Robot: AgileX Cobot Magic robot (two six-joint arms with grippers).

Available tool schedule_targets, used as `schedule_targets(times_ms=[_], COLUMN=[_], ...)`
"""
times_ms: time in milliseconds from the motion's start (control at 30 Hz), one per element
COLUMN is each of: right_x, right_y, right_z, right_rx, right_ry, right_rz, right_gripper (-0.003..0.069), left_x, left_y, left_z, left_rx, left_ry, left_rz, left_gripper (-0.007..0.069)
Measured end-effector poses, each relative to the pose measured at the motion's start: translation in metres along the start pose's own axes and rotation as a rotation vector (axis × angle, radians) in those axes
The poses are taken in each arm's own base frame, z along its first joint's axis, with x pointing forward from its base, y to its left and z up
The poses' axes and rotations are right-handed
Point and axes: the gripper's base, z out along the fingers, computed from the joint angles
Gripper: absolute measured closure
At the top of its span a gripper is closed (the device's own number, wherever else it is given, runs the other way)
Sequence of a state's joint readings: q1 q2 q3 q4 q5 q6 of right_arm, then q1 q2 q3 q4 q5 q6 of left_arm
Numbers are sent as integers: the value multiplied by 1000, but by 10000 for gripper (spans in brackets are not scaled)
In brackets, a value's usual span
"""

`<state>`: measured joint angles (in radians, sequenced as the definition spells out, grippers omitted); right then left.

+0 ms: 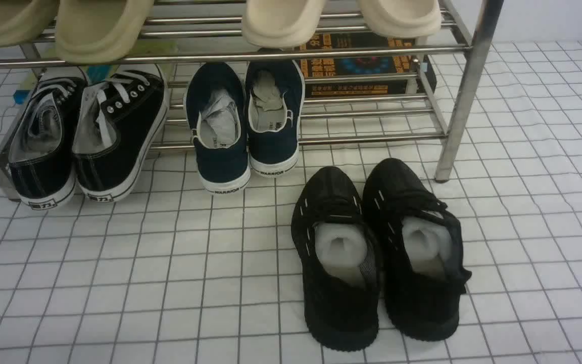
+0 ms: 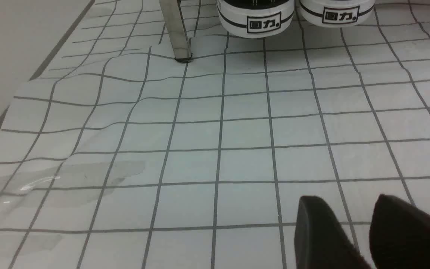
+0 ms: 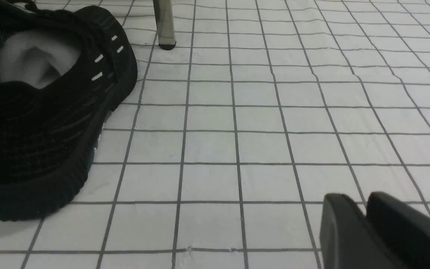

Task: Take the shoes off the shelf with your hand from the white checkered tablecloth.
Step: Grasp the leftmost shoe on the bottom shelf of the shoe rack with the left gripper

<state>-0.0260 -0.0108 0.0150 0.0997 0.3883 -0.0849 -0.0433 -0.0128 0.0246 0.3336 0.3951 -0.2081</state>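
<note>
Left gripper [image 2: 340, 196] parted, right gripper [image 3: 353, 194] slightly open

The left gripper is showing two dark fingers in its wrist view, their tips standing slightly apart with a narrow gap between them and nothing held. The right gripper is keeping its fingertips slightly open, also holding nothing. Both pairs of fingers are reaching into their wrist views, looking dark and a little blurred. Neither gripper is clearly showing in the front view.
</note>
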Motion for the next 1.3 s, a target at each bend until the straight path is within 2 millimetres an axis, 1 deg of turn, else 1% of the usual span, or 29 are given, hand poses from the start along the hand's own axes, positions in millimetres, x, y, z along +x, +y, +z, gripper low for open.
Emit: schedule_targets(times_ms=[667, 700, 767, 800, 833, 867, 900, 933, 967, 1033, 1067, 1167, 1300], right_x=[0, 0, 0, 0, 0, 0, 0, 0, 0, 0, 0, 0, 0], right_y=[0, 0, 0, 0, 0, 0, 0, 0, 0, 0, 0, 0, 0], right_z=[0, 0, 0, 0, 0, 0, 0, 0, 0, 0, 0, 0, 0], right_rx=[0, 0, 0, 0, 0, 0, 0, 0, 0, 0, 0, 0, 0], right_ry=[0, 0, 0, 0, 0, 0, 0, 0, 0, 0, 0, 0, 0], right_rz=[0, 0, 0, 0, 0, 0, 0, 0, 0, 0, 0, 0, 0], right_gripper=[524, 523, 520, 520, 517, 517, 515, 514, 513, 512, 512, 512, 508], left_x=[0, 0, -1, -1, -2, -2, -5, -6, -7, -8, -8, -9, -16], left_y=[0, 0, -4, -4, -8, -9, -12, -14, -14, -16, -16, -16, -14], left_z=[0, 0, 0, 0, 0, 0, -1, -1, -1, -1, -2, -2, -2], left_rx=[-3, 4, 47, 47, 91, 102, 149, 172, 180, 212, 216, 221, 249], left_ry=[-1, -1, -9, -9, -9, -9, -5, -3, -1, 17, 22, 13, -74], left_rz=[-3, -44, -266, -266, -472, -529, -762, -897, -952, -1142, -1184, -1223, -1246], left_gripper=[384, 384, 384, 384, 384, 384, 384, 384, 384, 384, 384, 384, 393])
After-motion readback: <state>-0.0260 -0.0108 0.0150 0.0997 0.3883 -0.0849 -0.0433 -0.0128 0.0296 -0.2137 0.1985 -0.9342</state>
